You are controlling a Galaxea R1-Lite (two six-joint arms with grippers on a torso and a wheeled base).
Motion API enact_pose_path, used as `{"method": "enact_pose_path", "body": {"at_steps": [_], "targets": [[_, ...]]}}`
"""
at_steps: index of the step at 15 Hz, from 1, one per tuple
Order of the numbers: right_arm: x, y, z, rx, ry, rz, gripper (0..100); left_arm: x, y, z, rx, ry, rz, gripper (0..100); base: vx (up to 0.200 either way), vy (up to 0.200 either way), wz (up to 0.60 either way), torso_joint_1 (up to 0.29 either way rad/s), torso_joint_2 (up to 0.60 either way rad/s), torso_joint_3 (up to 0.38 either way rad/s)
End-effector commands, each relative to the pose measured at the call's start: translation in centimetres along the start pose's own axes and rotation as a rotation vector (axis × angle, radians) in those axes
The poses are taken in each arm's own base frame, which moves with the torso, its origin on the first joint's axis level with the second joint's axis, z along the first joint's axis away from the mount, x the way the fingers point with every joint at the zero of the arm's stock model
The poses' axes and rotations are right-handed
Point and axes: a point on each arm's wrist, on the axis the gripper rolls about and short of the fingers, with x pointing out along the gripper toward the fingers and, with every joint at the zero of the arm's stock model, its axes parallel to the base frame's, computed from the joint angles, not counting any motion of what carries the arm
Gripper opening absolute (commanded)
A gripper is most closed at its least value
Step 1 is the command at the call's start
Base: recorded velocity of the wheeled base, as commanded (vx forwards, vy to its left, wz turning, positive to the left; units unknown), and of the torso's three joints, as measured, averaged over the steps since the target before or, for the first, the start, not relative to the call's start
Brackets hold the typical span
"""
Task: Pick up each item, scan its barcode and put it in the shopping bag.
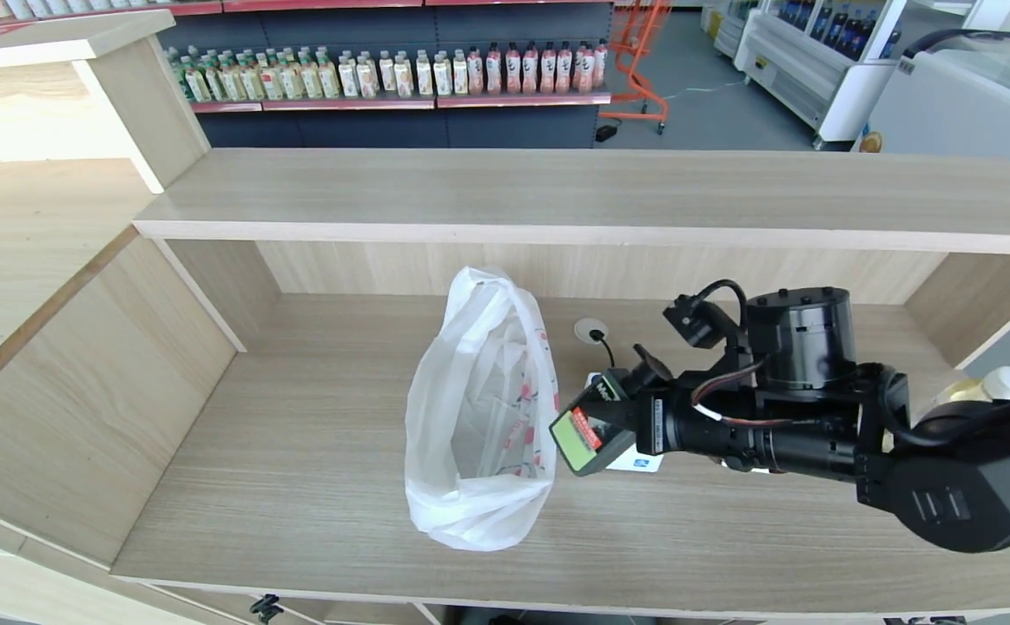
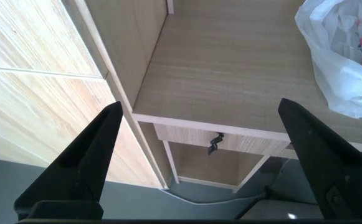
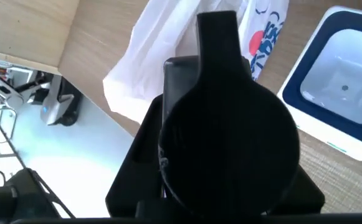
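Right gripper (image 1: pixel 619 406): I read it as clamped on the item (image 1: pixel 588 431), which it holds out sideways just beside the bag's rim, above the desk.
Item, shape and material: a dark, boxy-ended container; the face turned up carries a green panel with a red patch.
Item, writing: there is print on the label, but it is too small for me to read.
Shopping bag (image 1: pixel 478 408): thin, white, crinkled plastic film, standing open-mouthed on the middle of the desk (image 1: pixel 296 451). Its handles are pulled up toward the back wall.
Bag, print: I see red and blue marks on the side facing the arm (image 3: pixel 265 37); I cannot read them.
Scanner (image 3: pixel 311 118): a white, rounded box with a blue recessed window. It rests on the desk just beside the bag, beneath the right arm.
Left gripper (image 2: pixel 199 106): the jaws are spread wide with nothing between them. Its dark, wedge-shaped fingers (image 2: pixel 87 162) hang over the desk's front edge, well apart from the bag (image 2: pixel 346 56).
Desk: pale wood-grain laminate, matt, set below a raised counter ledge.
Grommet (image 1: pixel 590 330): a round, pale disc in the desk behind the scanner, with a black cable (image 1: pixel 606 349) running out of it.
Background: rows of bottles (image 1: pixel 383 74) on a red-edged shelf.
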Motion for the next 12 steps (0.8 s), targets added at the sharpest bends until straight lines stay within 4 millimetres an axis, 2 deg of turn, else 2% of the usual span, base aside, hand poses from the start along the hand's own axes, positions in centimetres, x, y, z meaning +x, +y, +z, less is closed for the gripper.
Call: {"method": "enact_pose_path", "body": {"at_steps": [1,2,6,8,12], "targets": [[4.4,-1.5,-2.2,-0.082,0.068,-0.004,0,0.0,0.0,0.0,0.000,0.000,0.001,100,0.000,0.000,0.00,0.000,0.00,0.000],[5.7,-1.7,-2.6,-0.128,0.078,0.001,0,0.0,0.0,0.0,0.000,0.000,0.001,100,0.000,0.000,0.00,0.000,0.00,0.000],[10.2,0.2,-1.6,-0.201,-0.012,0.081,0,0.0,0.0,0.0,0.000,0.000,0.001,100,0.000,0.000,0.00,0.000,0.00,0.000],[11.7,0.7,-1.9,-0.275,-0.014,0.098,0,0.0,0.0,0.0,0.000,0.000,0.001,100,0.000,0.000,0.00,0.000,0.00,0.000],[13.3,-0.3,-4.2,-0.506,0.039,0.090,0,0.0,0.0,0.0,0.000,0.000,0.001,100,0.000,0.000,0.00,0.000,0.00,0.000]]}}
